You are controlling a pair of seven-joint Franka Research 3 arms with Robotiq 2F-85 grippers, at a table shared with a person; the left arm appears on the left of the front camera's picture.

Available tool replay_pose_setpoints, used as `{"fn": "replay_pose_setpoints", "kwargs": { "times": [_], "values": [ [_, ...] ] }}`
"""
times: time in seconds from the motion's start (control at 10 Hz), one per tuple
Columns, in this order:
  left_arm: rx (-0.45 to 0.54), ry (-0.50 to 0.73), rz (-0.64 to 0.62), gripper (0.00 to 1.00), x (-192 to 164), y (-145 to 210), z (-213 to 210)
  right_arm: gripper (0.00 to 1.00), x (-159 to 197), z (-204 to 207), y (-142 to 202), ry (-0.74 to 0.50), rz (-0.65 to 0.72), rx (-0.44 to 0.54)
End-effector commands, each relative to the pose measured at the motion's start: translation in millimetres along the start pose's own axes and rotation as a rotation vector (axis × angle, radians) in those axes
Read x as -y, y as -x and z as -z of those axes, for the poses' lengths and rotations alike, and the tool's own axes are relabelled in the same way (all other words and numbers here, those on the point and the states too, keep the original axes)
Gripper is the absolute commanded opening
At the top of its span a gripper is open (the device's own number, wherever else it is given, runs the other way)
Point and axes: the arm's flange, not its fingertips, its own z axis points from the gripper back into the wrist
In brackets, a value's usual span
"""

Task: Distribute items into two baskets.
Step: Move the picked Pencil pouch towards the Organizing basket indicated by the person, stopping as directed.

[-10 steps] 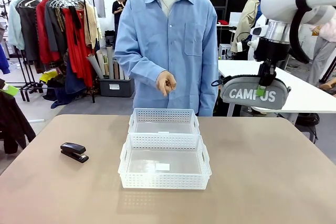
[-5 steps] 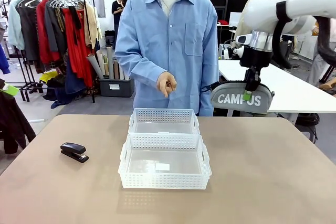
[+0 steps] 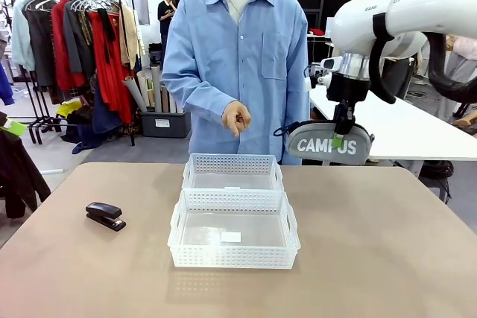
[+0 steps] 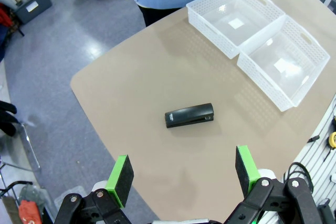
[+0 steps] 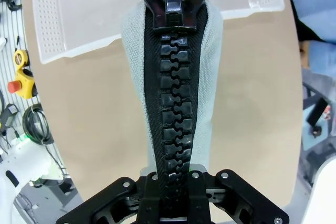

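The grey "CAMPUS" pouch (image 3: pixel 325 144) hangs in the air above the table's far right edge, right of the far basket (image 3: pixel 232 161). My right gripper (image 3: pixel 339 139) is shut on its top by the black zipper (image 5: pixel 172 103). The near basket (image 3: pixel 233 255) touches the far one at the table's middle, and both hold no items. A black stapler (image 3: pixel 105 215) lies on the table at the left. In the left wrist view my left gripper (image 4: pixel 182 169) is open high above the stapler (image 4: pixel 189 115), with the baskets (image 4: pixel 207 30) (image 4: pixel 260 85) beyond it.
A person in a blue shirt stands at the far side, one hand (image 3: pixel 236 118) held above the far basket. A white basket rim (image 5: pixel 47 24) lies below the hanging pouch in the right wrist view. Bare brown tabletop (image 3: pixel 373 243) surrounds the baskets.
My right arm has carried the pouch leftward and slightly down, closer to the far basket. The stapler, the baskets and the person's hand have stayed put.
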Motion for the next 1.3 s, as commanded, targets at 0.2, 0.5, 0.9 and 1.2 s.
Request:
{"fn": "replay_pose_setpoints", "kwargs": {
  "times": [0.2, 0.5, 0.9, 1.2],
  "values": [
    [0.012, 0.015, 0.013, 1.0, -0.8, 0.3, -1.1, 0.0, 18.5, 8.6, -25.2, -0.013, -0.031, -0.012],
    [0.012, 0.015, 0.013, 1.0, -0.8, 0.3, -1.1, 0.0, 26.9, 20.3, -42.3, -0.025, -0.06, -0.017],
    [0.012, 0.015, 0.013, 1.0, -0.8, 0.3, -1.1, 0.0, 0.5, -4.7, 24.9, -0.045, -0.027, 0.027],
    [0.012, 0.015, 0.013, 1.0, -0.8, 0.3, -1.1, 0.0, -57.1, -23.4, 77.2, -0.071, 0.041, 0.044]
  ]
}}
